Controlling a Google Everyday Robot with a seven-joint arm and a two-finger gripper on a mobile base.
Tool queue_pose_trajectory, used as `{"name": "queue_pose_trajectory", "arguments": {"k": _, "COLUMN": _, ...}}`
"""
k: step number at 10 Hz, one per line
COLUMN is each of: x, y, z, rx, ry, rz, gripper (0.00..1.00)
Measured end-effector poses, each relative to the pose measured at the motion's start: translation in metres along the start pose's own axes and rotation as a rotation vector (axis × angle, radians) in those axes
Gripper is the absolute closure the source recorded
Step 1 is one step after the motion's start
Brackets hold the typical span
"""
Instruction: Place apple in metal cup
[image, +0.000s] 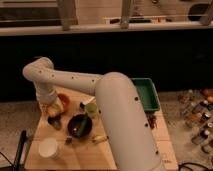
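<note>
My gripper (53, 113) hangs from the white arm at the left side of the wooden table (125, 150). It is opening around the apple (52, 109), a small yellow-orange lump at its tip. The metal cup (55, 122), small and dark grey, stands on the table just below and in front of the gripper. The apple is a little above the cup's rim; whether they touch does not show.
An orange-red round thing (64, 101) sits right of the wrist. A dark bowl (79, 125), a light green cup (91, 108), a white cup (48, 148) and a small yellowish piece (99, 138) stand on the table. A green tray (148, 95) lies at the right.
</note>
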Motion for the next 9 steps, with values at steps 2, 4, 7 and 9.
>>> {"name": "queue_pose_trajectory", "arguments": {"k": 2, "x": 0.0001, "y": -0.0017, "z": 0.0002, "rx": -0.004, "ry": -0.003, "rz": -0.006, "gripper": 0.36}}
{"name": "queue_pose_trajectory", "arguments": {"k": 4, "x": -0.0002, "y": -0.0022, "z": -0.0004, "rx": -0.007, "ry": -0.003, "rz": -0.011, "gripper": 0.2}}
{"name": "queue_pose_trajectory", "arguments": {"k": 7, "x": -0.0012, "y": -0.0022, "z": 0.0004, "rx": -0.011, "ry": -0.006, "rz": -0.014, "gripper": 0.2}}
{"name": "queue_pose_trajectory", "arguments": {"k": 9, "x": -0.0011, "y": -0.0034, "z": 0.0007, "rx": -0.008, "ry": -0.004, "rz": -0.015, "gripper": 0.2}}
